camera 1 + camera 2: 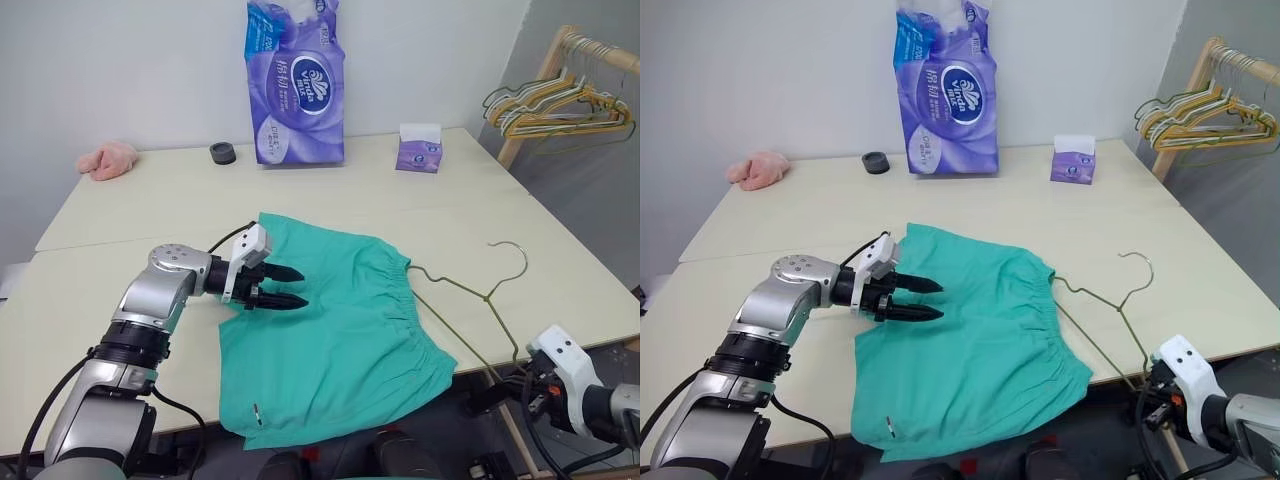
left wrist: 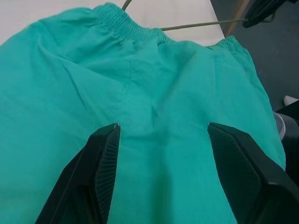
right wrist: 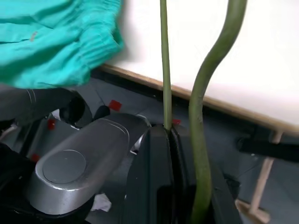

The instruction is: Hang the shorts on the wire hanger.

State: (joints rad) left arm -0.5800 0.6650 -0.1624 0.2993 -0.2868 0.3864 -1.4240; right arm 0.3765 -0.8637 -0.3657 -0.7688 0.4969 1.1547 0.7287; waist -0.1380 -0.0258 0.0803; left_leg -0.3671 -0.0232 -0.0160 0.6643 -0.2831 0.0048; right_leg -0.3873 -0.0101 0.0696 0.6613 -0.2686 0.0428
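The teal-green shorts lie flat on the pale table, with the gathered waistband toward the right. My left gripper is open and low over the shorts' left part, its fingers spread above the fabric with nothing between them. The wire hanger lies on the table with one end under the waistband and its hook to the right. At the table's front right edge my right gripper is shut on the hanger's thin wire.
At the back of the table stand a purple tissue-roll pack, a small tissue box, a black round object and a pink fluffy cloth. A wooden rack with several hangers stands at the back right.
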